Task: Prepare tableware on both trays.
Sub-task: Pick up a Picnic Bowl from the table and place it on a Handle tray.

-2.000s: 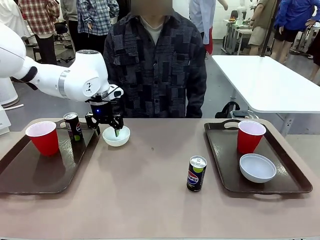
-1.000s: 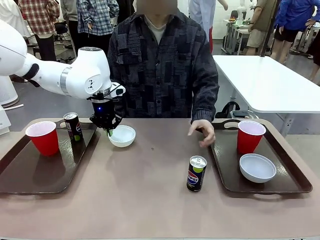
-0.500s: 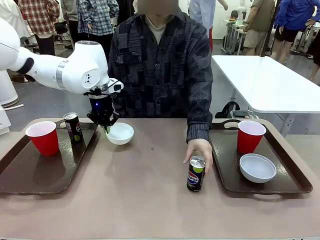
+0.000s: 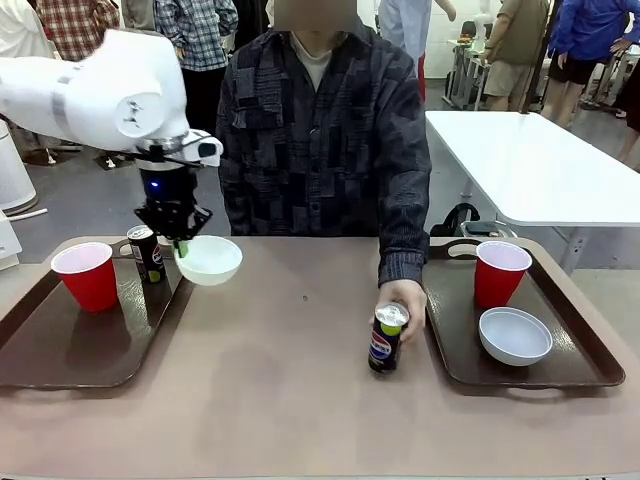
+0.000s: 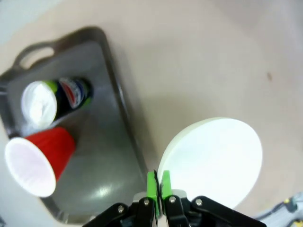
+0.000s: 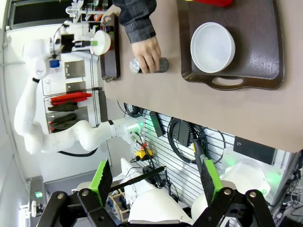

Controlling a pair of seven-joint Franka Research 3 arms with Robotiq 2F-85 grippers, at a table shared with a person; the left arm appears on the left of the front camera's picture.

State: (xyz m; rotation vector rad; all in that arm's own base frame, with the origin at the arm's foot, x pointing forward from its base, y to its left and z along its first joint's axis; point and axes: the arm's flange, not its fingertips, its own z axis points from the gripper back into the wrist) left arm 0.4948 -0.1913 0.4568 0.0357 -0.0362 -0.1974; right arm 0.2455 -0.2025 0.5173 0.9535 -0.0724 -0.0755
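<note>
While the left gripper pinches the rim of 1 white bowl, its arm reaches in from the left, wrist pointing down, the bowl lifted beside the left tray. Just right of the middle, the person's hand wraps a tilted can, hiding its far side. High above, the right gripper is spread wide, empty.

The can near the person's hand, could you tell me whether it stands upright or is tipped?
Tipped. In the front view the can leans, its top tilted right, with the person's hand gripping it.
</note>
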